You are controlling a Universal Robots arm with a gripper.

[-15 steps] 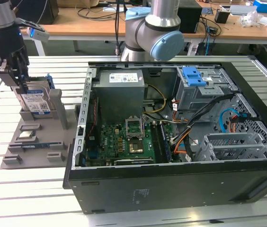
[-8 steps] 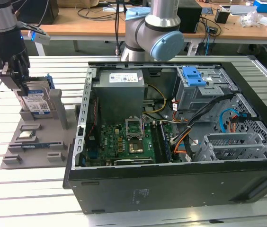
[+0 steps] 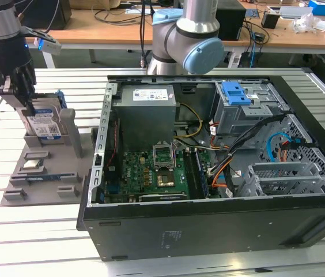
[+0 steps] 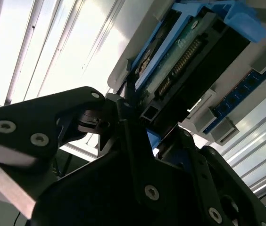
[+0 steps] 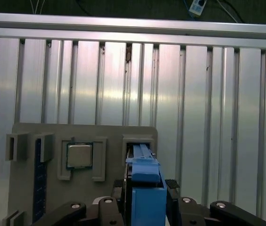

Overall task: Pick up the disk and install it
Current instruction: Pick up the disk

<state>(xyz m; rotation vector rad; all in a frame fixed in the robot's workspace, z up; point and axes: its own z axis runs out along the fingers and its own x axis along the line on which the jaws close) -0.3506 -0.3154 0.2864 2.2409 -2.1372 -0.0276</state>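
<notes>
The disk (image 3: 45, 124), silver with a white-and-blue label and a blue carrier, stands on edge in a slot of the grey holder (image 3: 36, 187) at the exterior view's left. My gripper (image 3: 26, 99) comes down on it from above, and the black fingers (image 5: 170, 188) stand open on both sides of the blue carrier (image 5: 145, 186) in the first wrist view. In the second wrist view the disk (image 4: 185, 52) shows its connector edge just beyond my gripper (image 4: 154, 127). The disk's lower edge sits in the slot.
The holder also carries a small square silver chip (image 3: 33, 164) (image 5: 79, 156) and a blue strip (image 5: 39, 183). An open computer case (image 3: 208, 225) lies at the exterior view's right, with a grey drive cage and blue latch (image 3: 235, 92). Slatted metal table (image 5: 208, 117) all around.
</notes>
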